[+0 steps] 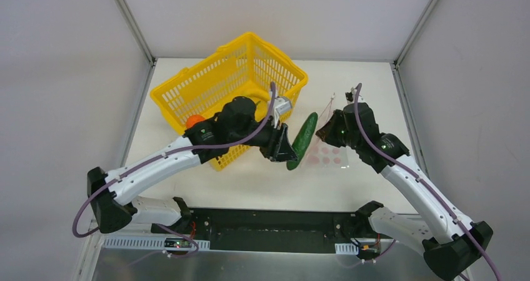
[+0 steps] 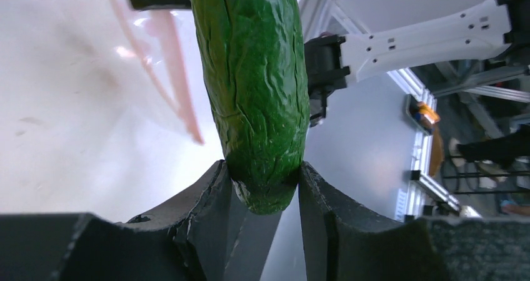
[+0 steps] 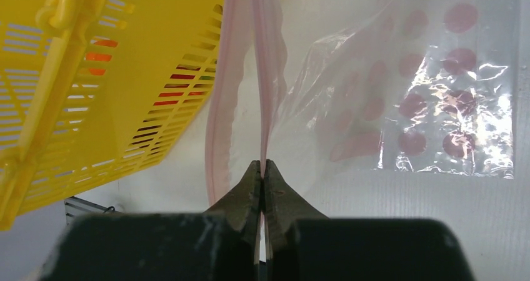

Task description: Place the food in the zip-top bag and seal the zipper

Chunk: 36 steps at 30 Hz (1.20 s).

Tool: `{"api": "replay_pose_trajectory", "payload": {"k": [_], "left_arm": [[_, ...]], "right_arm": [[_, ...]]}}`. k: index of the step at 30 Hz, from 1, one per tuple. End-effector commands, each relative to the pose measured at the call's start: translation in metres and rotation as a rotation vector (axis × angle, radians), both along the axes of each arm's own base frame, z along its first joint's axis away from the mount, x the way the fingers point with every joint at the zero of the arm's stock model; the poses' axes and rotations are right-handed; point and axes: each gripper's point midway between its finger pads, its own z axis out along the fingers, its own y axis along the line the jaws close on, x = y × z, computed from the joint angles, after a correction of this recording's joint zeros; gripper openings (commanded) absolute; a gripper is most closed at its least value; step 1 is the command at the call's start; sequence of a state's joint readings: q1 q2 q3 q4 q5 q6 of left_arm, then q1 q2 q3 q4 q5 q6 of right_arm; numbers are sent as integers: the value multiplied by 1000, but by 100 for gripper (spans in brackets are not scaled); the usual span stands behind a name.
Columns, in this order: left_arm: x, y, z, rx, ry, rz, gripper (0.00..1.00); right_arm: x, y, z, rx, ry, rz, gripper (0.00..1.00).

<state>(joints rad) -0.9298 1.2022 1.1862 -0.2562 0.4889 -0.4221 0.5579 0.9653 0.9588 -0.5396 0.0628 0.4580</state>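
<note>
My left gripper (image 1: 289,151) is shut on the near end of a long green cucumber (image 1: 303,140), which points away toward the bag mouth; in the left wrist view the cucumber (image 2: 256,81) fills the frame between my fingers (image 2: 206,200). The zip-top bag (image 1: 328,150), clear with pink dots, lies on the table right of the basket. My right gripper (image 1: 325,130) is shut on one side of the pink zipper strip (image 3: 265,75) and holds it up; the other strip (image 3: 222,106) hangs apart, so the mouth is open. The dotted bag body (image 3: 431,93) spreads to the right.
A yellow plastic basket (image 1: 206,87) stands tilted at the back left, with an orange fruit (image 1: 194,120) showing inside; orange and red shapes show through its slats (image 3: 100,50). White walls enclose the table on three sides.
</note>
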Motion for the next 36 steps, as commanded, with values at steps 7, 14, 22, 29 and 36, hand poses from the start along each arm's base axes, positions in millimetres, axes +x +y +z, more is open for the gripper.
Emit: {"api": "replay_pose_trajectory", "payload": {"k": [7, 14, 22, 29, 36], "left_arm": [[-15, -46, -8, 94, 60, -138, 0], [-7, -33, -37, 228, 78, -86, 0], [2, -31, -56, 312, 92, -44, 0], [10, -24, -67, 428, 99, -20, 0], [13, -21, -65, 501, 99, -37, 0]], "right_arm": [[-4, 6, 24, 56, -120, 72, 0], [-5, 3, 31, 62, -173, 81, 0], [-13, 10, 34, 73, -187, 158, 0], [-17, 9, 35, 45, -218, 198, 0], [-23, 8, 24, -38, -190, 282, 0]]}}
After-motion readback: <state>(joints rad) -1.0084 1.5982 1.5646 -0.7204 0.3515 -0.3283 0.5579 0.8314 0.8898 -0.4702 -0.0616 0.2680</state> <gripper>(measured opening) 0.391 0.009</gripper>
